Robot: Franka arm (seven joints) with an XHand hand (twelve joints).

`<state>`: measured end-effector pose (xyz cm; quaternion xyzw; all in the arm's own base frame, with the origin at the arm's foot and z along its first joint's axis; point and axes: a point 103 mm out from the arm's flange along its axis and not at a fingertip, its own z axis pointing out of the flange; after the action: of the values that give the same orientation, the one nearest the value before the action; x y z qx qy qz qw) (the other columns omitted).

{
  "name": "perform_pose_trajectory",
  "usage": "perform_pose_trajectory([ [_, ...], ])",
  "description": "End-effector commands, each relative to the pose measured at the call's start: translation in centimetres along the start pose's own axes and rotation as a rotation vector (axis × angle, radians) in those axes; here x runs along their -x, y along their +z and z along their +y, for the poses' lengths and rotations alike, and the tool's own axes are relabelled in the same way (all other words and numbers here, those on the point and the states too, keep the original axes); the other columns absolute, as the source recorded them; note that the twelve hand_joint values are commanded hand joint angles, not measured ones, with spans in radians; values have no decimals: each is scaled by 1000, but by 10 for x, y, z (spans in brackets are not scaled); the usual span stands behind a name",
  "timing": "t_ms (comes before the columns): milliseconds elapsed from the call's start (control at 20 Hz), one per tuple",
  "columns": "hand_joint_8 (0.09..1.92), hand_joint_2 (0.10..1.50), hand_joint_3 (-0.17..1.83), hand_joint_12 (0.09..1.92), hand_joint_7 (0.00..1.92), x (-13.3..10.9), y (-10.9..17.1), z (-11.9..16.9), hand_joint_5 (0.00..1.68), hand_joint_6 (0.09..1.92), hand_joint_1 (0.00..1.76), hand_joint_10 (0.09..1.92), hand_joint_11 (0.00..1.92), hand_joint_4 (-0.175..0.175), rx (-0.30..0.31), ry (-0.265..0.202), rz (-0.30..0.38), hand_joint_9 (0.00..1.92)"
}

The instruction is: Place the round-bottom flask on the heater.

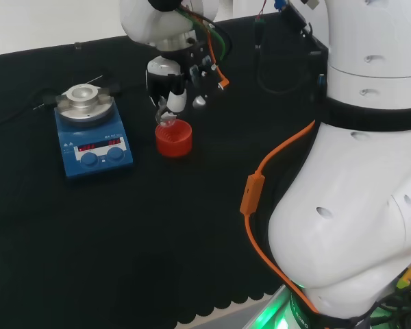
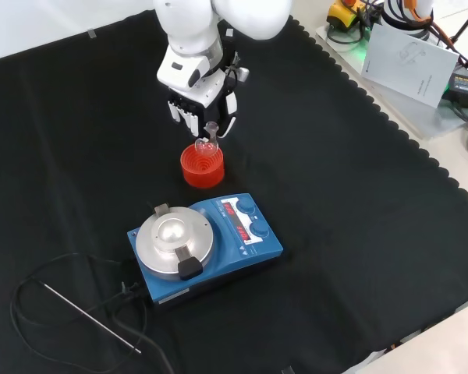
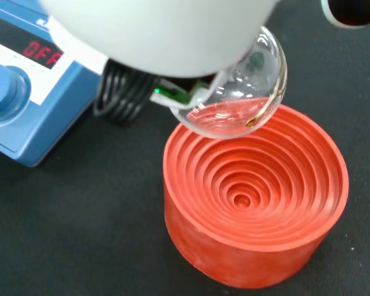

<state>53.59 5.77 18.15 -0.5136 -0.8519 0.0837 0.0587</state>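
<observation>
1. The clear glass round-bottom flask (image 3: pixel 234 92) hung just above the red ribbed ring stand (image 3: pixel 256 197), its bulb clear of the ribs in the wrist view; by my judgement it was being lifted out.
2. The black and white hand (image 2: pixel 203 105) stood directly over it in the front view, fingers curled down round the flask's neck.
3. To do the step well, I judged the flask should rise straight up until its bulb cleared the stand's rim before any sideways travel.
4. The blue heater with a round silver top plate (image 2: pixel 175 234) sat nearer in the front view, bare and well apart from the flask.
</observation>
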Motion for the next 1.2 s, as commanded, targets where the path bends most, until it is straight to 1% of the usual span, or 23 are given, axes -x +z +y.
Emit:
perform_pose_trajectory([
  [50,777,425,1056,958,1443,-4,-5,0,1234,754,1338,546,1403,-175,7,-7,-3,1688],
  [350,779,424,1059,956,1443,-10,-10,0,1234,755,1338,547,1406,-175,5,-15,-12,1688],
  [550,779,424,1060,954,1443,-14,-20,-2,1234,755,1338,547,1408,-175,5,-20,-13,1688],
  [700,779,423,1060,953,1443,-19,-36,-4,1234,756,1338,547,1409,-175,11,-17,-12,1688],
  [900,780,423,1061,951,1443,-29,-66,-6,1234,756,1338,547,1410,-175,25,-18,-25,1687],
  [1200,782,422,1063,948,1443,-43,-102,-1,1236,755,1338,548,1412,-175,52,-23,-37,1687],
])
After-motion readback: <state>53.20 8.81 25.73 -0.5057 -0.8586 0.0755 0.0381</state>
